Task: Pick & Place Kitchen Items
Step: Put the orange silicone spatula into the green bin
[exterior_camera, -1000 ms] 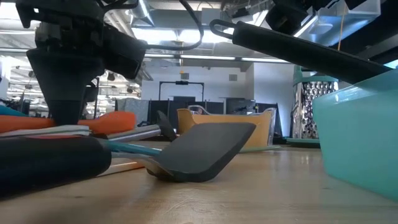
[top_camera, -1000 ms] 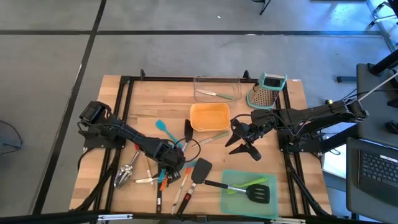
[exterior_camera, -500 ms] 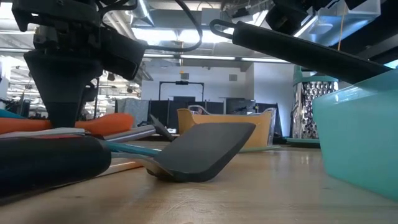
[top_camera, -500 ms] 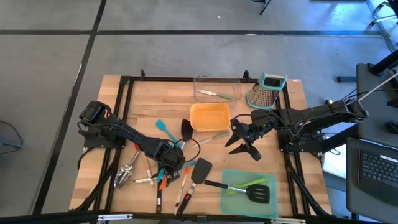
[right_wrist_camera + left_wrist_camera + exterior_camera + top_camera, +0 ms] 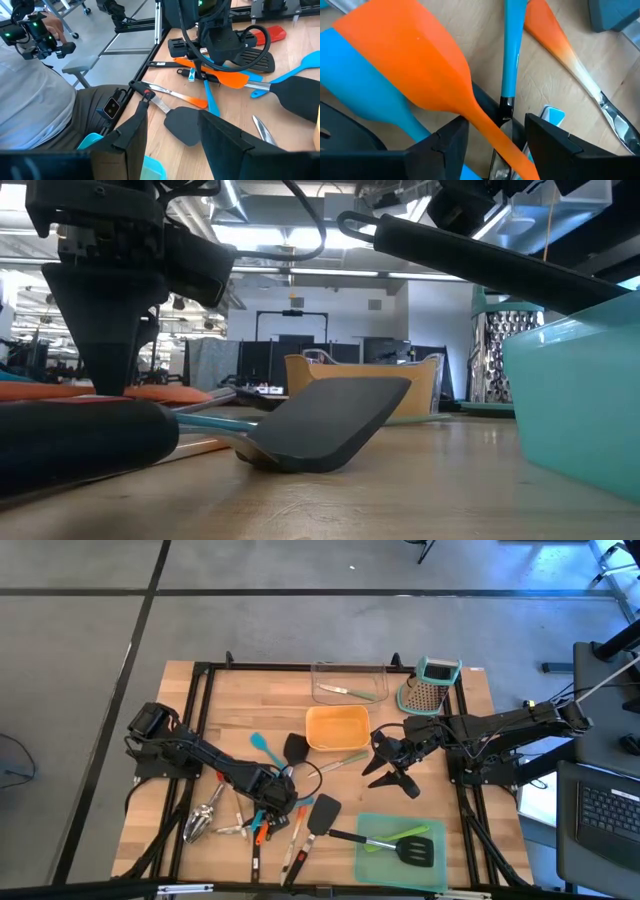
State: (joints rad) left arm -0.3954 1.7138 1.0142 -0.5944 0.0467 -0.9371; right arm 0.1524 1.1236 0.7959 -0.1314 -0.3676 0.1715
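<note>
Left claw [image 5: 268, 808] down in the utensil pile near the table's [image 5: 200, 715] front-left. Fingers [image 5: 451, 145] part open, straddling the thin neck of the orange spatula [image 5: 415, 65]; contact not resolvable, so not yet called a grip. Spatula's long axis runs forward from between the fingers, teal handle [image 5: 512, 47] lying just beside it (crowded: risk of catching both). Orange tray [image 5: 336, 727] nearest open landing, up and right of the pile. Right claw [image 5: 392, 772] waits mid-table, farther from the pile, spread open and empty.
</note>
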